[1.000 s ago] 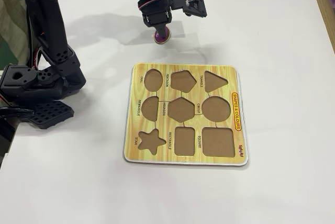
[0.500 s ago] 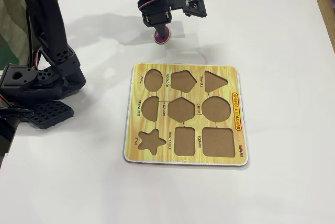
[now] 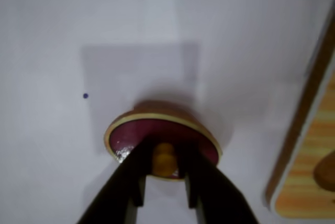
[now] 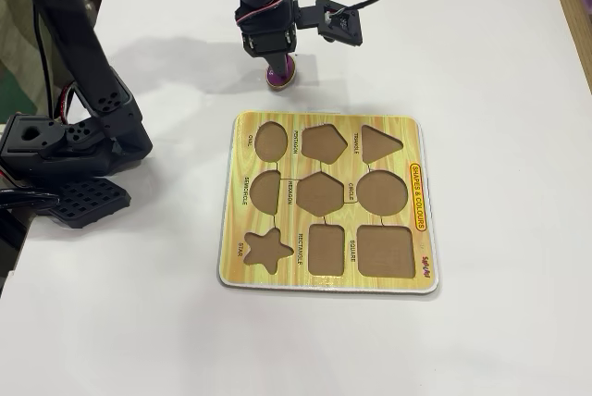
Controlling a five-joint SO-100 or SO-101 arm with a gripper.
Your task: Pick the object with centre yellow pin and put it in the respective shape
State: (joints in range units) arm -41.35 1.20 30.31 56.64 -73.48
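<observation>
Our hand (image 3: pixel 165 174) is clamped on the yellow knob of the purple oval piece (image 3: pixel 162 137), carrying it by that handle; the OVAL cut-out (image 4: pixel 270 141) lies just ahead, below.

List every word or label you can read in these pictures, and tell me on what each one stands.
All stand on the puzzle board, fixed view:
"OVAL" beside the oval cut-out
"PENTAGON"
"TRIANGLE"
"SEMICIRCLE"
"HEXAGON"
"CIRCLE"
"STAR"
"RECTANGLE"
"SQUARE"
"SHAPES & COLOURS" in an orange box at the right edge
A small logo at the lower right corner: too small to read.
Wrist view: none.
</observation>
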